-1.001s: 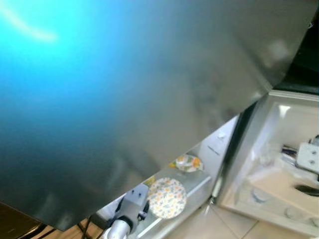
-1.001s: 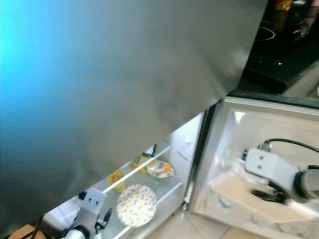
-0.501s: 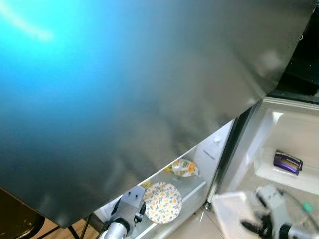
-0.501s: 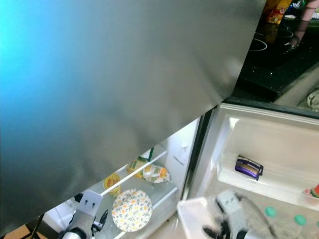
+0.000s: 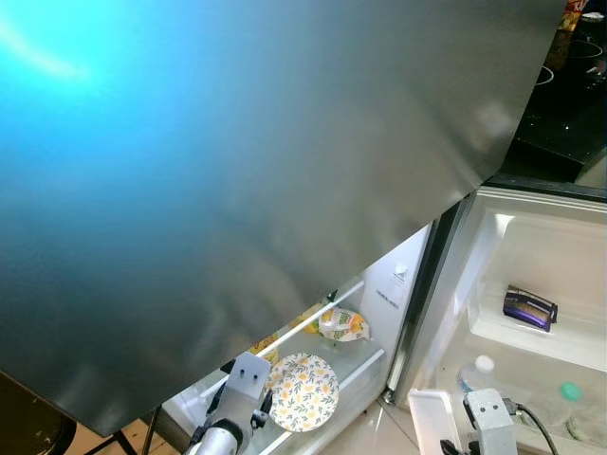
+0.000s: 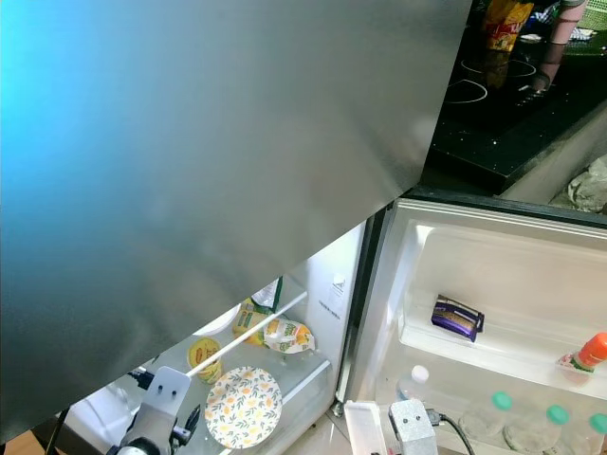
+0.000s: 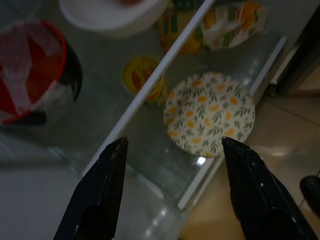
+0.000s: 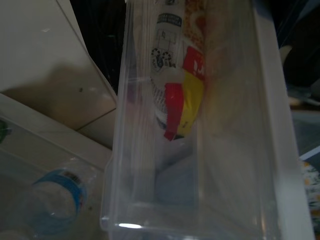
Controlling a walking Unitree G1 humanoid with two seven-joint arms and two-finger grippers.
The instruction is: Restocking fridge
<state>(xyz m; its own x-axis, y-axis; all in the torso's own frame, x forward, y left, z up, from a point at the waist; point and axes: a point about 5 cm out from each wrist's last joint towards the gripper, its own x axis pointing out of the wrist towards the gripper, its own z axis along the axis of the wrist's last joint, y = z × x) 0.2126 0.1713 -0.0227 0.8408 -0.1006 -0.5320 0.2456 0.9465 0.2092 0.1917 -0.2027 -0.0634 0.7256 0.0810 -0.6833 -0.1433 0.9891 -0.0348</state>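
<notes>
My left gripper [image 7: 175, 142] is open and holds nothing. It hovers over the fridge's glass shelf [image 7: 100, 115], just above a flowered plate [image 7: 210, 115] that sits near the shelf's front edge [image 5: 303, 391]. A yellow-green packet [image 5: 343, 325] lies behind the plate, and a yellow-lidded cup [image 7: 142, 80] stands beside it. My right wrist [image 5: 488, 417] is low by the open fridge door. A clear plastic bin [image 8: 150, 150] lies right before it, with a red-and-yellow labelled packet [image 8: 182, 95] inside. The bin's white edge [image 5: 432, 417] sits beside the wrist.
The fridge's grey upper door [image 5: 237, 171] looms close and covers most of the view. The open lower door's shelves [image 6: 493, 341] hold a purple packet [image 6: 457, 318], several capped bottles [image 6: 503, 417] and a red-capped bottle [image 6: 590, 351]. A film-covered red bowl [image 7: 30, 75] stands deeper on the shelf. A black cooktop [image 6: 512, 104] is at upper right.
My right arm has come down from the door shelf to the bottom of the view, with the clear bin in front of it. The head view has shifted. The left arm has hardly moved.
</notes>
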